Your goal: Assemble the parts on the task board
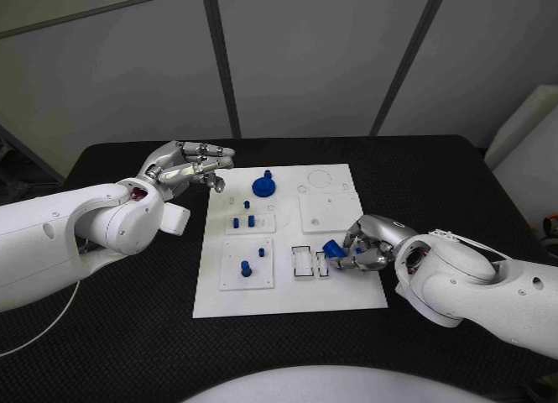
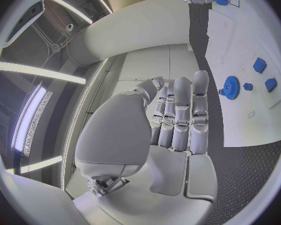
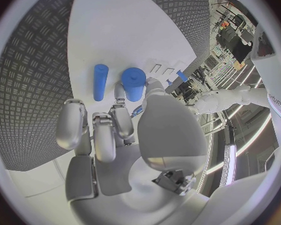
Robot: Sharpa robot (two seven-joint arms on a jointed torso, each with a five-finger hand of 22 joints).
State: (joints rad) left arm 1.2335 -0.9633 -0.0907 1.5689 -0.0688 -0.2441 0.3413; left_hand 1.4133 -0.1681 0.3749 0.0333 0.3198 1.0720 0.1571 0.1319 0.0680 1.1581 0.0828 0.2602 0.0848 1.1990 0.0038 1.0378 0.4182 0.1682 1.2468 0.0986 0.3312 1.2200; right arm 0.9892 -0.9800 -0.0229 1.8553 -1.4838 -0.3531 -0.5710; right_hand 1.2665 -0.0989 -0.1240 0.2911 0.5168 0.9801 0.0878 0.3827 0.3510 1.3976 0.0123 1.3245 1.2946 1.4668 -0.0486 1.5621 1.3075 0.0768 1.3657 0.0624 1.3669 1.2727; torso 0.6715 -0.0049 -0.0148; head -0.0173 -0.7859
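- The left hand hung over the black desk just left of the task board's far edge, fingers curled in, holding nothing.
- A blue gear sat at the board's far middle, small blue pegs nearer.
- The right hand rested at the board's right edge, pinching a blue part.

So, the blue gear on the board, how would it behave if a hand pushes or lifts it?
The blue gear looks like rigid plastic, so probably stiff and light. It lies flat on the task board with a raised hub, so it should slide rather than roll or tip. Its toothed rim may give the fingers some grip.
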